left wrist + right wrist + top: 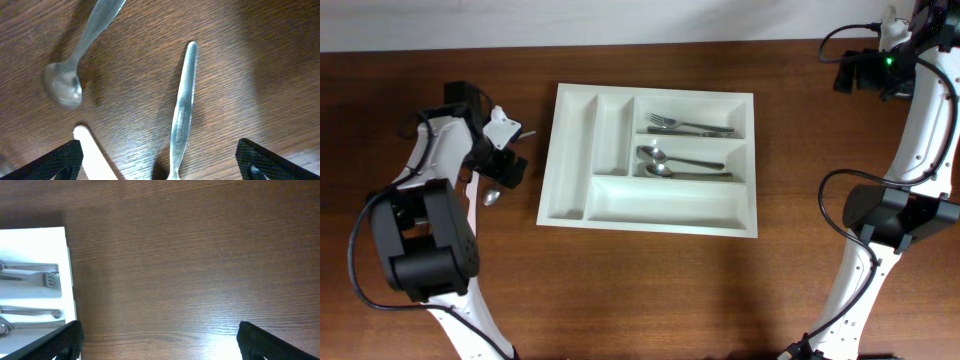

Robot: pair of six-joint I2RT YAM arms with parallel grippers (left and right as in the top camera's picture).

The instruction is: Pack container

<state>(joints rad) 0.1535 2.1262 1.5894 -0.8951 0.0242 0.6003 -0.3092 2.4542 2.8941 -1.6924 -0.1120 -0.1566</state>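
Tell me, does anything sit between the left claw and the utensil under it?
Nothing visible does. The utensil lies bare on the table between the fingers of the open left gripper; a spoon lies apart, off to the side.

In the left wrist view, the spoon had its handle cut off by the top edge. The metal handle beside it ran off the bottom edge. Its head was hidden, so I could not tell if it was a fork or a spoon. A white strip ran off the bottom too, and I could not tell what it was. In the right wrist view, the left edge cut off the container. The prong end of a fork and parts of other utensils showed inside it.
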